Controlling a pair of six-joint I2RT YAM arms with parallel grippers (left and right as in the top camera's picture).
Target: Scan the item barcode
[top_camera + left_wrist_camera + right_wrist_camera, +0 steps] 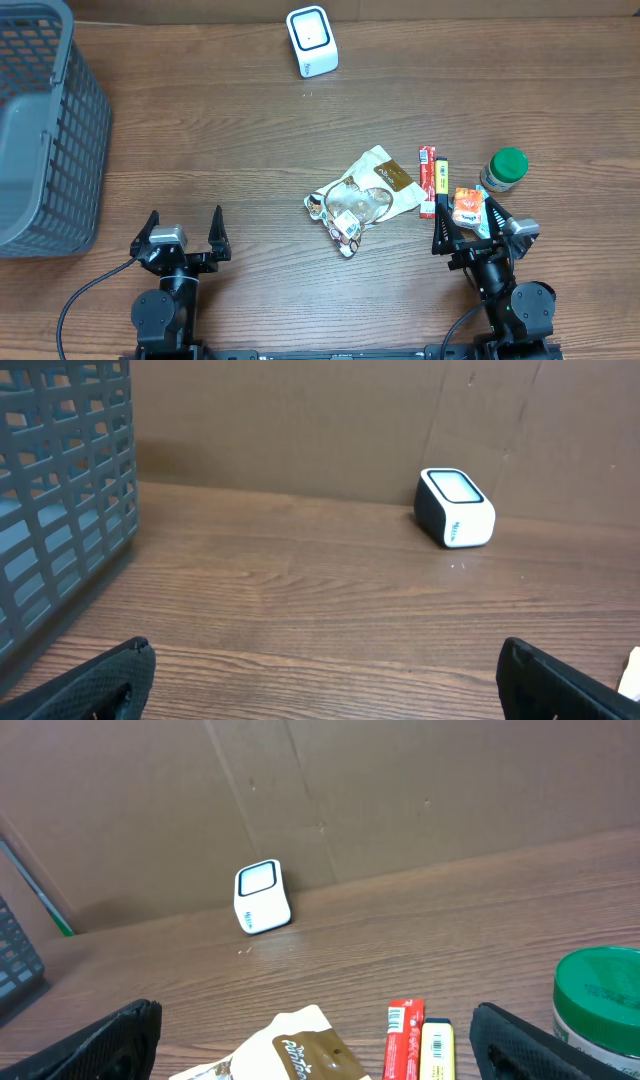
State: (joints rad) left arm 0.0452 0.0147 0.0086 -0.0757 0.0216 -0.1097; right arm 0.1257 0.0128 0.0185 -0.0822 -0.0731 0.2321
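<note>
A white barcode scanner (pixel 312 40) stands at the table's far edge, also in the left wrist view (pixel 456 508) and the right wrist view (pixel 262 897). The items lie at centre right: a crumpled snack bag (pixel 365 195) (pixel 300 1055), a red stick pack (pixel 427 180) (pixel 403 1038), a yellow stick pack (pixel 441 185) (pixel 436 1050), an orange packet (pixel 467 208) and a green-lidded jar (pixel 504 170) (pixel 600 1005). My right gripper (pixel 466 222) (pixel 315 1020) is open above the orange packet, holding nothing. My left gripper (pixel 185 218) (pixel 325 660) is open over bare wood at the front left.
A grey mesh basket (pixel 40 130) (pixel 60 510) fills the left side of the table. A cardboard wall rises behind the scanner. A black cable (pixel 85 295) runs from the left arm's base at the front edge.
</note>
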